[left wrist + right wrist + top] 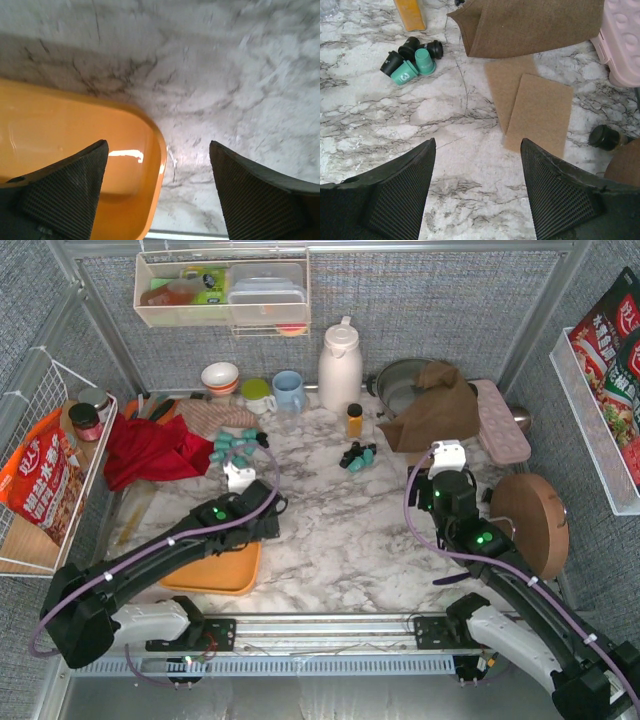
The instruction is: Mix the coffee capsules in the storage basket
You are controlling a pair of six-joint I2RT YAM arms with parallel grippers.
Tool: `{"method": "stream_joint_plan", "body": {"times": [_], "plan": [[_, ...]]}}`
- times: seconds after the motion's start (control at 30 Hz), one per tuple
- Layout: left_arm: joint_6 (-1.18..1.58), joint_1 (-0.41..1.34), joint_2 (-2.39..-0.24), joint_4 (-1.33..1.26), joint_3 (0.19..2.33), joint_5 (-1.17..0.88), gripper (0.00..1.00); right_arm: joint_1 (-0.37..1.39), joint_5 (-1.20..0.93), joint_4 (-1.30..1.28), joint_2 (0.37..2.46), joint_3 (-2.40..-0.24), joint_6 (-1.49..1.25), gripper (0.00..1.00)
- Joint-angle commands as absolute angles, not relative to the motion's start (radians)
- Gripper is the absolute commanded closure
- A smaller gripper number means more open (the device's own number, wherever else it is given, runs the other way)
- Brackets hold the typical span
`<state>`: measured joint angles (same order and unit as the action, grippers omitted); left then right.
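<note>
on the near left of the marble table [340, 530], under your left arm, lies the orange storage basket [215, 578], its long axis running roughly left to right. the part of it that shows in the left wrist view is bare, so i judge the coffee capsules have yet to go in before any mixing.

your left gripper [157, 144] hangs over the basket's right-hand corner, one finger above the orange floor and the other above the marble. its jaws are spread wide and hold nothing. your right gripper [477, 142] hangs over bare marble on the right side, jaws well apart, also empty and touching nothing.

the teal heap [232, 447] of coffee capsules sits on the marble just beyond the left wrist, on the far side from the basket, so your left arm is the nearer one for it. the small mixed heap [412, 57], black and teal, lies ahead and to the left of your right fingers, well apart from them. what looks like the black handle of the round brown pan or lid rests off to their right.
</note>
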<state>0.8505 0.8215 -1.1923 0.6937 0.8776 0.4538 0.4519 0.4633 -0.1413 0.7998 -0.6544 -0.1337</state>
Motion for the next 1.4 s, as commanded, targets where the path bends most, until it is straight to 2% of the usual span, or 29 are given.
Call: {"method": "stream_joint_plan", "body": {"times": [0.0,0.4,0.53,0.73,0.87,1.13,1.37], "plan": [[0.959,0.876,-1.194,0.694,0.81,0.4,0.13,0.453,0.445,-0.103,0.807,-0.658,-0.141,0.27],[0.98,0.939,-1.203,0.599,0.683,0.37,0.44,0.453,0.443,-0.103,0.812,-0.655,-0.137,0.27],[0.975,0.939,-1.222,0.574,0.668,0.375,0.51,0.453,0.443,-0.103,0.816,-0.655,-0.137,0.27],[0.962,0.949,-1.292,0.58,0.723,0.423,0.76,0.453,0.441,-0.103,0.816,-0.655,-0.137,0.27],[0.973,0.978,-1.357,0.587,0.808,0.465,0.99,0.453,0.441,-0.103,0.818,-0.655,-0.136,0.27],[1.01,1.055,-1.609,0.675,1.149,0.526,1.0,0.453,0.443,-0.108,0.805,-0.658,-0.132,0.27],[0.803,1.183,-1.821,0.697,1.424,0.522,1.0,0.451,0.472,-0.109,0.764,-0.649,-0.142,0.27]]}}
